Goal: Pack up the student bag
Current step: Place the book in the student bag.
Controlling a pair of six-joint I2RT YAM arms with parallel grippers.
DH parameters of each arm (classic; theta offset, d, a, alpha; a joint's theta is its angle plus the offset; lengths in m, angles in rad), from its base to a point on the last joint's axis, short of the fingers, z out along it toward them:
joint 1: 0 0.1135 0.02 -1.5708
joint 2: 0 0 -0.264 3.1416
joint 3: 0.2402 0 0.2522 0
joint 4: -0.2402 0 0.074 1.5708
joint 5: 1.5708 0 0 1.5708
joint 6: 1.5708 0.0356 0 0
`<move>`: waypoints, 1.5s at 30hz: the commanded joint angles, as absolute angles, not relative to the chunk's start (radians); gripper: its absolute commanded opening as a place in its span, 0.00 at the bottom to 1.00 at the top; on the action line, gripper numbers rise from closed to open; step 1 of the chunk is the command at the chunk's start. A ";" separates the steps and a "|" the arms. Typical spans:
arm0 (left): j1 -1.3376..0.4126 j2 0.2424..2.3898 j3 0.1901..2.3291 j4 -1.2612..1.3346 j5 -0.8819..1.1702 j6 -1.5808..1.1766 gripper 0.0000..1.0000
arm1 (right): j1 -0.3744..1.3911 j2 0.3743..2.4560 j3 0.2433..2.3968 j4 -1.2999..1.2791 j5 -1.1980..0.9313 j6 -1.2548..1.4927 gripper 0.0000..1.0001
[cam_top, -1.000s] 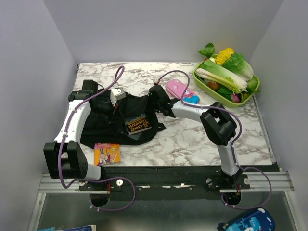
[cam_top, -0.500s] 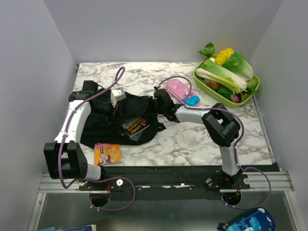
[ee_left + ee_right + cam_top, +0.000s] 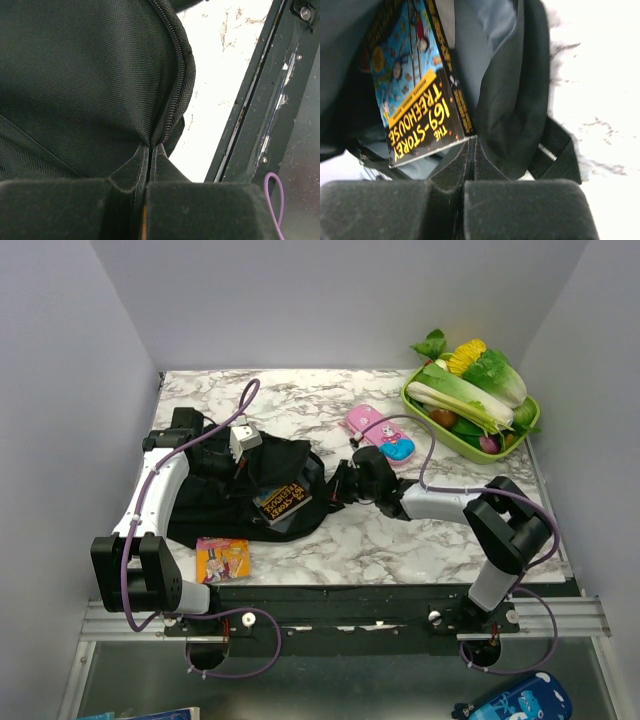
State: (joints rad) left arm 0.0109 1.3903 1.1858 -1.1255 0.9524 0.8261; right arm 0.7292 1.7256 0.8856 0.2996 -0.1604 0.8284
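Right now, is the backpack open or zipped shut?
Open. The black backpack has its mouth spread wide, and the 169-Storey Treehouse book shows lying partly inside it.

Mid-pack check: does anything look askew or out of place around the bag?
The dark-covered treehouse book lies tilted, sticking half out of the mouth of the black fabric backpack. A small colourful booklet lies outside it, at the near edge of the marble table.

The book (image 3: 415, 117) lying in the open student bag (image 3: 512, 95) has the yellow title "169-STOREY TREEHOUSE" on its cover.
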 commanded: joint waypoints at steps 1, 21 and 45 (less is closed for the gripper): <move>0.003 1.381 1.203 -1.135 1.020 0.835 0.01 | 0.791 1.724 0.848 0.325 -0.147 0.798 0.01; 0.003 1.394 1.224 -1.195 1.020 0.887 0.01 | 0.813 2.012 1.258 0.282 -0.117 0.781 0.01; 0.009 1.480 1.324 -0.778 0.896 0.489 0.01 | 1.049 1.491 0.804 0.279 0.048 0.389 0.68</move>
